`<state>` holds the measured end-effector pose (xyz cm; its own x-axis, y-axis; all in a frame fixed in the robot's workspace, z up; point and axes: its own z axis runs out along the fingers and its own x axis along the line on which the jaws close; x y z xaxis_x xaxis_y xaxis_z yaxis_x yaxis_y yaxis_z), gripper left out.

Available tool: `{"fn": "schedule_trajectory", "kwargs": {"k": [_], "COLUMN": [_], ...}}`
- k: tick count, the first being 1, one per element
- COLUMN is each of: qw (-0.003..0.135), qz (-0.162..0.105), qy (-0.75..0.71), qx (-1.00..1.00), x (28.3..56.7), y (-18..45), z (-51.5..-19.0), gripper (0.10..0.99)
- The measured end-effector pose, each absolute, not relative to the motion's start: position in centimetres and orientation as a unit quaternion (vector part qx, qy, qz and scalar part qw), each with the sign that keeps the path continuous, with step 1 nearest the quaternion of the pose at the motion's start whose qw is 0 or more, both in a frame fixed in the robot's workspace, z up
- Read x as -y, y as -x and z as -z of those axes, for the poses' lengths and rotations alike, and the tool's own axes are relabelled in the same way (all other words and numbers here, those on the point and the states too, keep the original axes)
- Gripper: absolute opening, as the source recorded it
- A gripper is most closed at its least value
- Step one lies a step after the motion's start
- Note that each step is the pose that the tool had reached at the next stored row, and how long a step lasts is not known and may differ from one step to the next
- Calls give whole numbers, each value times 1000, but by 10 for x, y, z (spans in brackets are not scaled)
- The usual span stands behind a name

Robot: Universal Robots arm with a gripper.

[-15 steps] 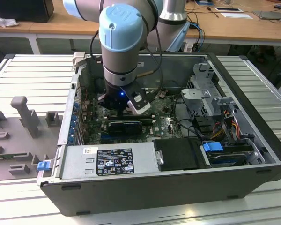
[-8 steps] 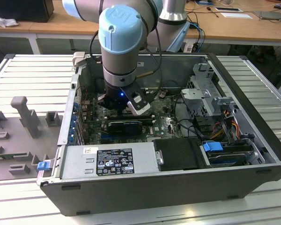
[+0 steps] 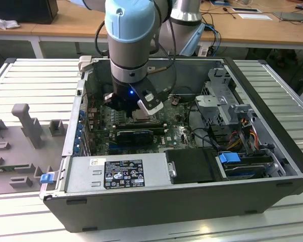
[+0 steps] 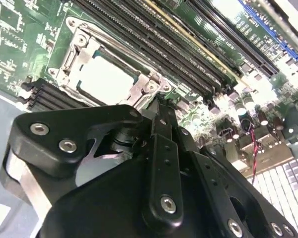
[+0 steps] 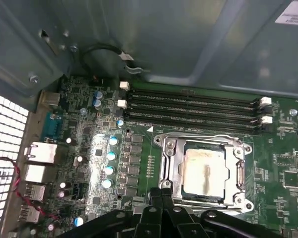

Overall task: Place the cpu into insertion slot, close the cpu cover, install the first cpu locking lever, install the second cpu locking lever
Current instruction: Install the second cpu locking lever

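The black gripper [image 5: 161,191] hangs inside the open computer case [image 3: 272,196], its fingers [image 4: 161,119] pressed together with nothing between them, their tips just beside the edge of the socket [image 5: 166,168]. The chip [image 5: 204,171] lies flat in that socket, its pale top showing through the window of the metal cover [image 5: 238,148], which lies down over it. Long black memory slots [image 5: 193,106] run beside the socket.

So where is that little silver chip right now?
The cpu sits in the insertion slot on the green board, framed by the cpu cover, beside the long black memory slots, just ahead of the gripper.
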<state>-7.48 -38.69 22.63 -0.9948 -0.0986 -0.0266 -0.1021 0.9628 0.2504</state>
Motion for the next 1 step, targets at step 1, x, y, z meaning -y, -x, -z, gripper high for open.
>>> {"fn": "schedule_trajectory", "kwargs": {"k": [1], "qw": [7], "qz": [-127], "qy": [51], "qx": [-991], "x": [387], "y": [75], "z": [-226], "gripper": [106]}}
